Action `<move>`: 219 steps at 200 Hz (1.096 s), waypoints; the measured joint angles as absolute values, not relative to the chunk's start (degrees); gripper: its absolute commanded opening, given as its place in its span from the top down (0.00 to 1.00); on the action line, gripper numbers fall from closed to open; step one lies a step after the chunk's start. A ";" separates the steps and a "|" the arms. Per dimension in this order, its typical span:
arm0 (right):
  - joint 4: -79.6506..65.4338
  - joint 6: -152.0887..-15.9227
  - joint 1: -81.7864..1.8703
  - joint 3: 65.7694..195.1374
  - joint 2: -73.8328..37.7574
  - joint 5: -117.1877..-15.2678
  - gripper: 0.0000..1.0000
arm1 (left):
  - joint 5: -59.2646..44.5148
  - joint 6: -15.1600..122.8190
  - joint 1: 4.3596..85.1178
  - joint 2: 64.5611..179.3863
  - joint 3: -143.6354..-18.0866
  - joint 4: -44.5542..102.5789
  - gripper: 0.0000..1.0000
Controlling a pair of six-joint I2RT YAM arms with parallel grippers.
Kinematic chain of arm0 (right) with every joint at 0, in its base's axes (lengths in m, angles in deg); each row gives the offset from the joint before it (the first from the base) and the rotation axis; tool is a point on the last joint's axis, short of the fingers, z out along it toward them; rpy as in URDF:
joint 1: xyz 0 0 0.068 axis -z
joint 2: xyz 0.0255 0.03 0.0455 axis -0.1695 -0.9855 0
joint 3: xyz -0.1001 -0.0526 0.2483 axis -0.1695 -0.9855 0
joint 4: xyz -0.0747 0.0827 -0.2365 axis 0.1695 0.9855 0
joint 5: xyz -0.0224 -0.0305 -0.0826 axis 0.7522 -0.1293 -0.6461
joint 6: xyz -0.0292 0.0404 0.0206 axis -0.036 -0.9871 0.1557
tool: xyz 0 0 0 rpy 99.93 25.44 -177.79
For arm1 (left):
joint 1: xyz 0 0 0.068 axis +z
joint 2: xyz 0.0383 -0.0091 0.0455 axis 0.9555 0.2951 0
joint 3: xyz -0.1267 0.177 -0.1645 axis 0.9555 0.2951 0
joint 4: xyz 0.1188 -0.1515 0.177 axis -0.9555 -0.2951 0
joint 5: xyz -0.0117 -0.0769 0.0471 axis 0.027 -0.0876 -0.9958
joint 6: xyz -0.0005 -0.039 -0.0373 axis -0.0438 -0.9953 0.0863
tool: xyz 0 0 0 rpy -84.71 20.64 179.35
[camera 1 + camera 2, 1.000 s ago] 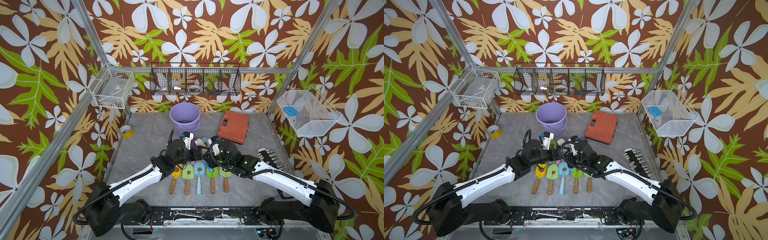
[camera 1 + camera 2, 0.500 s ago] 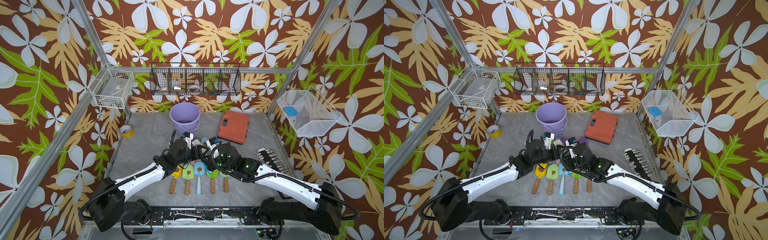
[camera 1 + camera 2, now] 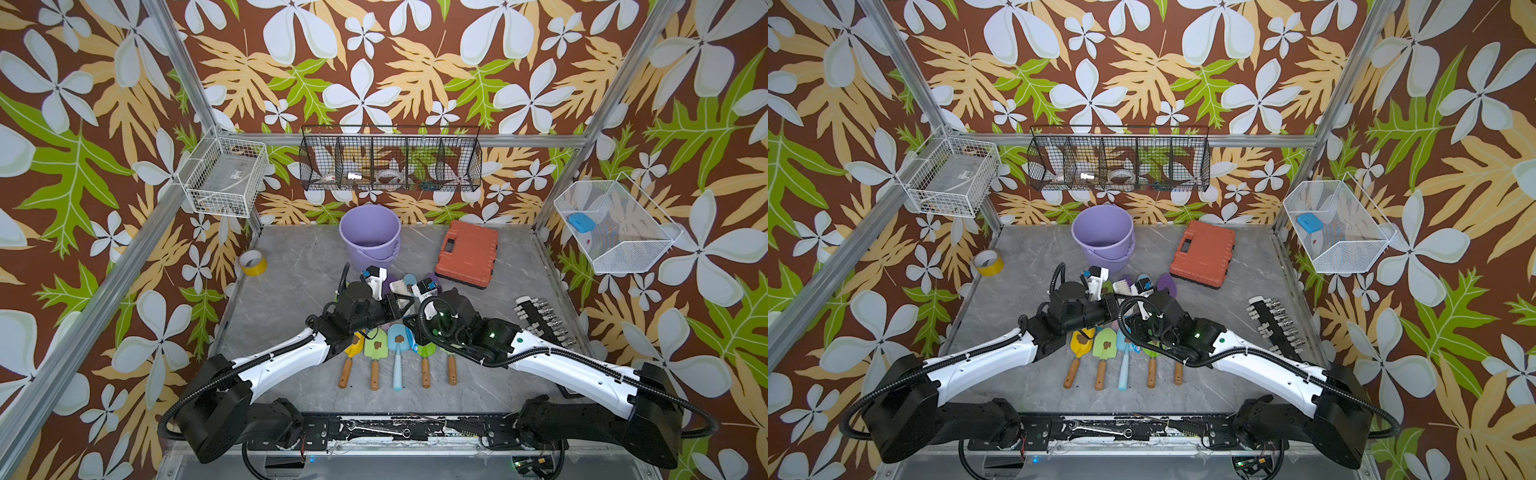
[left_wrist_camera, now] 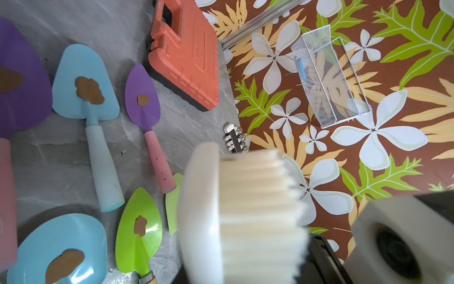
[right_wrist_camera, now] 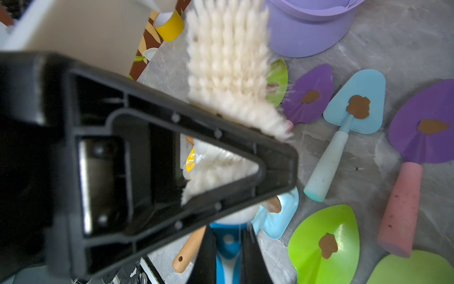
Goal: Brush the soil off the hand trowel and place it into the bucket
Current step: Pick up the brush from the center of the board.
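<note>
A white brush [image 4: 245, 209] with a blue handle [image 5: 228, 246] hangs between both arms over the trowels. My left gripper [image 3: 401, 307] is shut on its head, white back on one side and bristles [image 5: 228, 61] on the other. My right gripper [image 5: 227, 258] is shut on the handle. Several hand trowels lie on the grey table below, among them a light blue one [image 3: 398, 338] and a green one [image 3: 376, 344], each with a brown blob of soil [image 4: 89, 89]. The lavender bucket [image 3: 370, 237] stands upright behind them.
An orange tool case [image 3: 467, 253] lies right of the bucket. A yellow tape roll [image 3: 252, 262] sits at the left wall and a socket rail [image 3: 544, 320] by the right edge. Wire baskets [image 3: 390, 164] hang on the walls.
My left gripper was open a second ago and has shut on the brush head. Both arms have hardly moved. The right gripper stays shut on the handle.
</note>
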State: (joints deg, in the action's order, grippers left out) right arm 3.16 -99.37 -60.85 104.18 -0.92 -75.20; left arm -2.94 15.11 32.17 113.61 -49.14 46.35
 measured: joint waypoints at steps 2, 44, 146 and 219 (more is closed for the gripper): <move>3.10 -99.37 -60.85 104.14 -0.92 -75.18 0.95 | -2.87 15.00 32.19 113.68 -49.12 46.44 0.81; 1.46 -99.16 -60.30 102.76 0.68 -73.65 0.59 | -0.34 13.99 32.92 114.03 -47.79 49.82 0.82; -25.56 -113.32 -46.18 87.63 9.31 -45.91 0.47 | 20.16 -7.58 39.80 119.01 -40.18 89.52 0.75; -31.48 -116.16 -49.66 86.50 7.85 -42.06 0.62 | 20.27 -10.73 39.80 119.38 -41.16 93.41 0.75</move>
